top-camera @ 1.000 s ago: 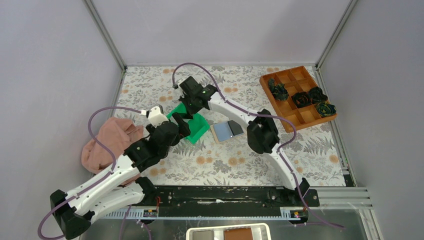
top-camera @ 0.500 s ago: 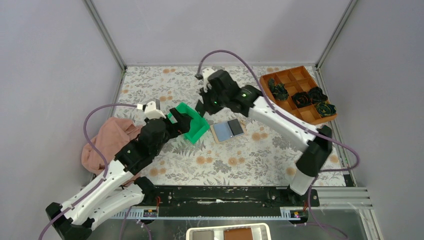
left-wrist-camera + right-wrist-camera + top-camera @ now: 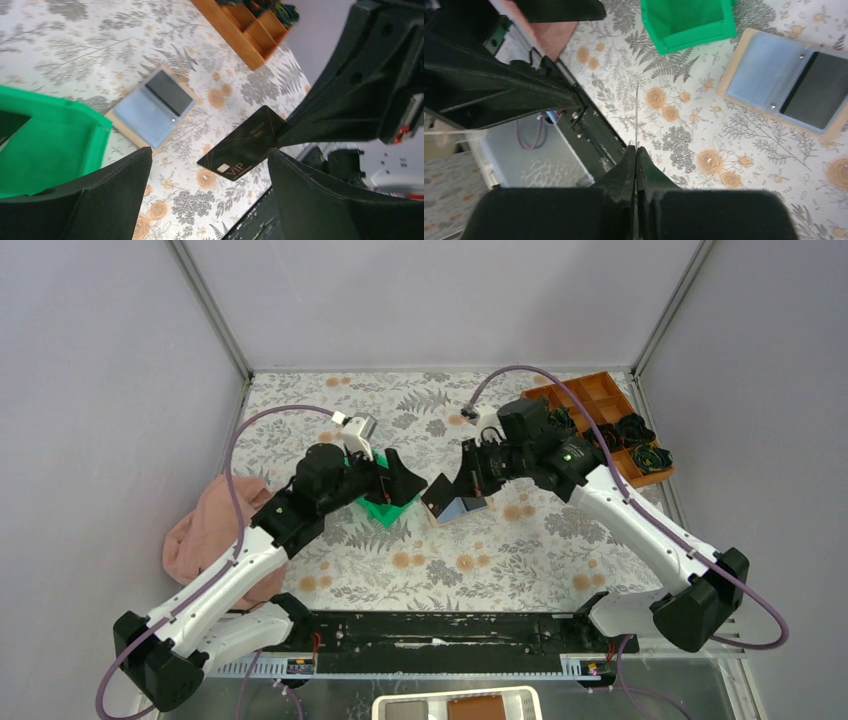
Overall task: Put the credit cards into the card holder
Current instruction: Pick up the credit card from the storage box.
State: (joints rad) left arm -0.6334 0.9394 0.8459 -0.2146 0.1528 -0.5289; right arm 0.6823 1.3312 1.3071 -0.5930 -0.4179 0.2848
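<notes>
Right claw (image 3: 636, 150): pinched shut on one short end of a black card (image 3: 243, 150), held clear of the table (image 3: 75, 50), its long axis running straight out from the fingertips and its free end, printed "VIP", pointing away from them toward the left claw (image 3: 400, 480). Left claw: spread wide and gripping nothing, with the green tray (image 3: 50, 145) under its left finger. Card holder (image 3: 155, 107): lies flat and open beyond the right claw's tips, blue-grey face up, a second card (image 3: 170, 92) in one half, long axis parallel to the fold.
</notes>
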